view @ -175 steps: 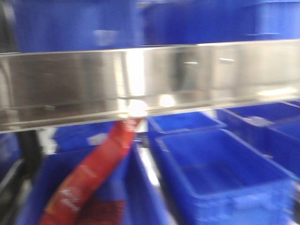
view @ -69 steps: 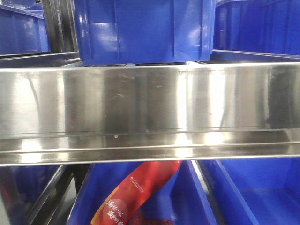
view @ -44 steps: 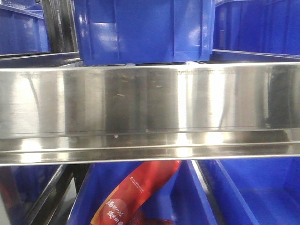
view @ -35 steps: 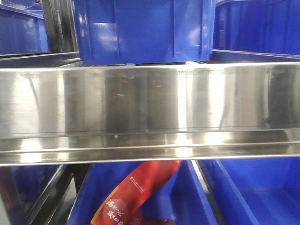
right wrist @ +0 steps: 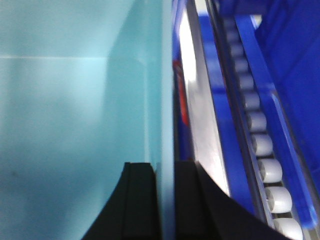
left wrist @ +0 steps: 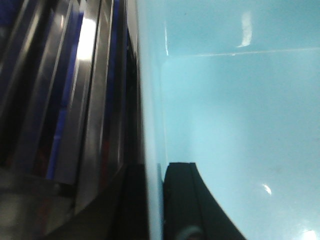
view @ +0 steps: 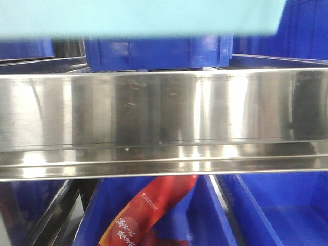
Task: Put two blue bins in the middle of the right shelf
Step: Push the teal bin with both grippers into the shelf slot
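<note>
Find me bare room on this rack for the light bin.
Little shows free. The dark blue bin fills the steel shelf's middle, more blue either side. Below, the left bin holds a red packet; the lower right bin's visible interior is bare. The light bin hangs above.

- The bin (view: 138, 15) being carried shows up pale teal on camera, not really blue; it fills the top strip of the front view, above the steel shelf edge (view: 164, 113).
- Left wrist view: its thin wall (left wrist: 150, 125) runs vertically, smooth teal inside (left wrist: 235, 125) to the right, with dark fingers (left wrist: 180, 200) clamped on either side of that wall.
- Right wrist view: same deal mirrored, wall (right wrist: 167, 100) pinched between dark fingers (right wrist: 140, 200), teal inside to the left.
- Another blue bin (view: 159, 51) sits on the shelf right behind that front edge, upright, ribbed side facing out.
</note>
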`<action>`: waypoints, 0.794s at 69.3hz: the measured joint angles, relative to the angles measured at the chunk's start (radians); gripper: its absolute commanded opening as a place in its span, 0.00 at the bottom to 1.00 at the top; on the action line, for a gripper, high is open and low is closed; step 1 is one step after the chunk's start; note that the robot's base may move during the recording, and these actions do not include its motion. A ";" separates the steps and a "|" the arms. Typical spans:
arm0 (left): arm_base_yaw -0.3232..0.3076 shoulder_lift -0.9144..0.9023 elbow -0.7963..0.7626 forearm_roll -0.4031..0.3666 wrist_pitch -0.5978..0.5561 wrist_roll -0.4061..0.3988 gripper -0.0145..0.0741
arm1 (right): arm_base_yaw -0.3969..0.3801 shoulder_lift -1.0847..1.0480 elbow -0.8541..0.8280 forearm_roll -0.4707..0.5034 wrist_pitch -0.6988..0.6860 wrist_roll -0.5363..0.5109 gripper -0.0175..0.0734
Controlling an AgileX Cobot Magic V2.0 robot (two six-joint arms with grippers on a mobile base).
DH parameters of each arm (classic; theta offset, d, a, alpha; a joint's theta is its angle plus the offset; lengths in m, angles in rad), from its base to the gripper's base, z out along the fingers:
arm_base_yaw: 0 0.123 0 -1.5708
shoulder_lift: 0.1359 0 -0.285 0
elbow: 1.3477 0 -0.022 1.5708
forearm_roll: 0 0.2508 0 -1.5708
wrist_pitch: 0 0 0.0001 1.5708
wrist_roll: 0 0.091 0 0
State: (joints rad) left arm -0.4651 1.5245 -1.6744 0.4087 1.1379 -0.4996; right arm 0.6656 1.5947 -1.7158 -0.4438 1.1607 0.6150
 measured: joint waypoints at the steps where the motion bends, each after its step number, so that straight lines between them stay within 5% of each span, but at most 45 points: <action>1: 0.000 0.007 0.000 0.000 0.000 0.000 0.04 | -0.003 0.006 0.000 0.001 0.002 0.000 0.01; 22: 0.008 0.132 0.002 -0.007 0.000 -0.006 0.04 | -0.033 0.105 0.000 0.002 0.004 -0.002 0.01; 28: 0.008 0.141 0.002 -0.008 0.002 -0.008 0.11 | -0.034 0.114 0.000 0.002 0.008 -0.002 0.03; 43: 0.008 0.141 0.002 -0.017 0.008 -0.008 0.55 | -0.034 0.116 0.000 0.013 -0.006 -0.002 0.43; 55: -0.003 0.141 -0.002 -0.049 -0.030 -0.006 0.73 | -0.022 0.117 -0.006 0.029 -0.030 -0.002 0.66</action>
State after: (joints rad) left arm -0.4678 1.6650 -1.6763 0.3594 1.1083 -0.5059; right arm 0.6436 1.7113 -1.7223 -0.4144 1.1303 0.6128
